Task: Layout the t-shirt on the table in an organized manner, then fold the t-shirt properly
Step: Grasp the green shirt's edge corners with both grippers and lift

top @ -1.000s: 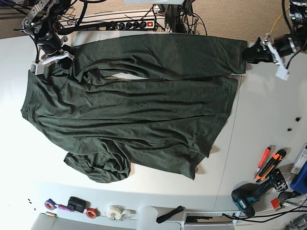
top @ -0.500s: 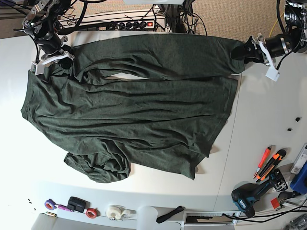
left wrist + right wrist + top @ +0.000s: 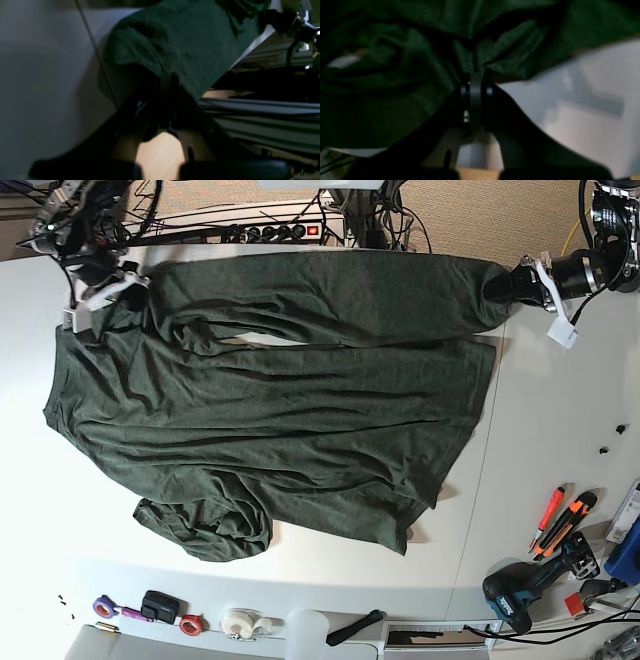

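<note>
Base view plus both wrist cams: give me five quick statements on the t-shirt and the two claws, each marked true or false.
1. The left claw is shut on the t-shirt. True.
2. The right claw hangs open above the table. False: it is shut on bunched cloth at the shirt's other far corner.
3. The t-shirt is already folded into a neat rectangle. False: it lies spread out and wrinkled, one sleeve crumpled at the near edge.
4. An orange utility knife lies on the table, apart from the shirt. True.
5. The t-shirt is bright red. False: it is dark green.
</note>
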Controlling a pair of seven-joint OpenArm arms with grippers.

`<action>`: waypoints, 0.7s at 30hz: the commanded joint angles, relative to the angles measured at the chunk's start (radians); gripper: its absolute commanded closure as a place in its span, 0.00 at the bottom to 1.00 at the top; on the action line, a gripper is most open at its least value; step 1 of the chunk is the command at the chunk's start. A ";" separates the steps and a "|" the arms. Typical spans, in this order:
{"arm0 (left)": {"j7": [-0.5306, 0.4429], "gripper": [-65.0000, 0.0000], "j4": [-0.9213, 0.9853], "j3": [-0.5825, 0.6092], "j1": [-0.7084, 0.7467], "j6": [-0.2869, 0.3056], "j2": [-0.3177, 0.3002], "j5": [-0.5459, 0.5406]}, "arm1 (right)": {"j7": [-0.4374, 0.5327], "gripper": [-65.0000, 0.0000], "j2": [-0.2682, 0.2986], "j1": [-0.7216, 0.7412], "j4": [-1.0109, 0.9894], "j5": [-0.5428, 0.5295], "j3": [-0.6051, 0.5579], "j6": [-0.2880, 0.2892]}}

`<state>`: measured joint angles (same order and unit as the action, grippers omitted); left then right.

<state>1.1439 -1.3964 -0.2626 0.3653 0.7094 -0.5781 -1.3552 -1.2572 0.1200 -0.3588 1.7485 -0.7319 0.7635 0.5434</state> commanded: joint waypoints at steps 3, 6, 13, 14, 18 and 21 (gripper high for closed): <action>0.100 1.00 -0.030 0.011 0.021 -0.011 -0.004 -0.039 | -0.055 1.00 0.043 -0.016 0.006 -0.003 0.004 0.000; 0.124 1.00 -0.074 0.011 0.025 -0.011 -0.004 -0.051 | -0.114 1.00 0.075 -0.016 0.006 -0.054 0.004 0.000; 0.129 1.00 -0.198 -0.026 0.085 -0.011 -0.020 -0.051 | -0.139 1.00 0.121 -0.016 0.006 -0.121 0.014 0.018; 0.129 1.00 -0.215 -0.044 0.094 -0.011 -0.021 -0.051 | -0.139 1.00 0.124 -0.018 0.006 -0.124 0.018 0.018; 0.129 1.00 -0.262 -0.140 0.127 -0.011 -0.021 -0.052 | -0.139 1.00 0.129 -0.024 0.006 -0.129 0.041 0.018; 0.129 1.00 -0.287 -0.206 0.148 -0.011 -0.021 -0.052 | -0.139 1.00 0.130 -0.027 0.006 -0.145 0.067 0.030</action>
<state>1.2793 -1.6684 -0.4595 0.5106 0.6998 -0.5816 -1.3811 -1.4071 0.2314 -0.3828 1.7409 -0.8623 0.8196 0.5579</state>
